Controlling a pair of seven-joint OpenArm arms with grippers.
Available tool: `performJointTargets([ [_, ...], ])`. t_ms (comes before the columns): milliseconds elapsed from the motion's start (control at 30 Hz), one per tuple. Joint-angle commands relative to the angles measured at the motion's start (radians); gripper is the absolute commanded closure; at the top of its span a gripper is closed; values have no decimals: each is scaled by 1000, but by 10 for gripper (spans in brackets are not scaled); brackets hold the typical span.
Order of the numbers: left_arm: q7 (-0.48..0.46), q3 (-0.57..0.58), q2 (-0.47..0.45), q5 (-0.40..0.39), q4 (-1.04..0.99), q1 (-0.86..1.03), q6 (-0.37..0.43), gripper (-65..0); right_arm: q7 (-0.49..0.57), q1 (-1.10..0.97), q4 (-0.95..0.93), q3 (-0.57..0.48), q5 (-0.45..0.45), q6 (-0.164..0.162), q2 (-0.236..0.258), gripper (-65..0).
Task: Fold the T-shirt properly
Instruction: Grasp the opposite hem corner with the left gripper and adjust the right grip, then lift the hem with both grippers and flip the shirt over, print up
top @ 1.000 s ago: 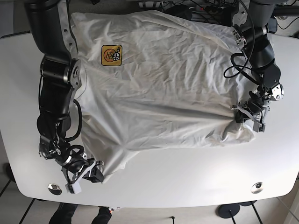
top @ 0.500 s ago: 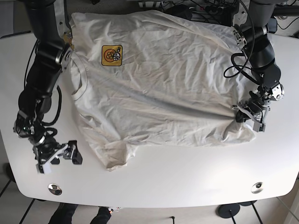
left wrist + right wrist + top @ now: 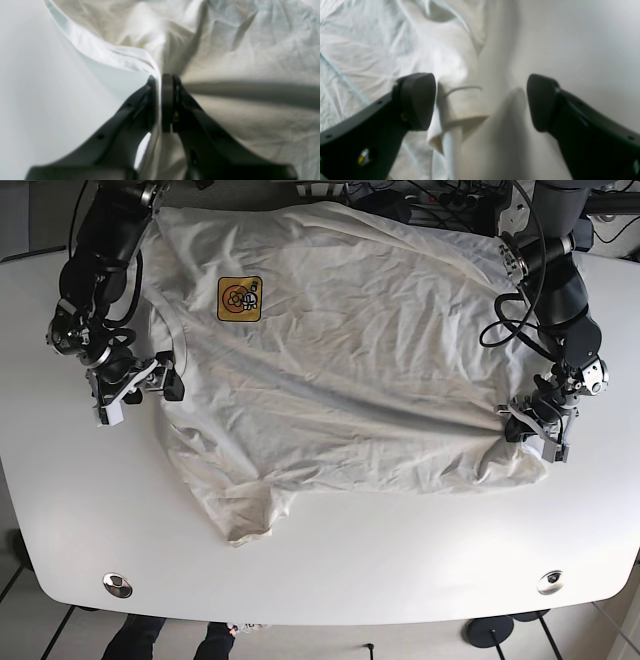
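Observation:
A white T-shirt (image 3: 340,350) with a yellow logo patch (image 3: 239,298) lies spread and wrinkled over the white table (image 3: 400,570). At the shirt's right edge my left gripper (image 3: 528,430) is shut on a pinch of the fabric; in the left wrist view the cloth (image 3: 140,57) gathers between the closed fingers (image 3: 167,100). My right gripper (image 3: 135,388) is open at the shirt's left edge, near the collar. In the right wrist view its fingers (image 3: 416,100) stand wide apart, with a folded hem of the shirt (image 3: 460,110) next to the left finger.
Cables and a power strip (image 3: 420,195) lie behind the table's far edge. Two round metal fittings (image 3: 117,584) sit near the table's front corners. Bare table surface surrounds the shirt at the front and both sides.
My right arm has swung from the front left corner up to the shirt's left edge near the collar, its gripper open. The shirt's front left corner lies released. The left gripper has not moved.

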Motion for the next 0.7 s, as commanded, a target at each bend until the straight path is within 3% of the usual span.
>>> performJointTargets([
  [33,16,-1,-15,9,14,-14,6,0,24,26,7,-1,27,11,-13,-531],
  [200,16,-1,-15,9,14,-14,6,0,33,118,-178,-3,27,11,-10,-526],
  [400,16,-1,-15,9,16,-17,6,0,93,167,-272,-4,25,11,-7,-506],
  [467,16,-1,-15,9,16,-18,6,0,91,164,-269,-4,25,11,-7,-404],
  [567,16,-1,-15,9,16,-18,6,0,90,163,-269,-47,25,11,-7,-135],
  [700,16,-3,-15,6,17,-20,5,0,91,134,-232,-123,36,11,22,-22],
])
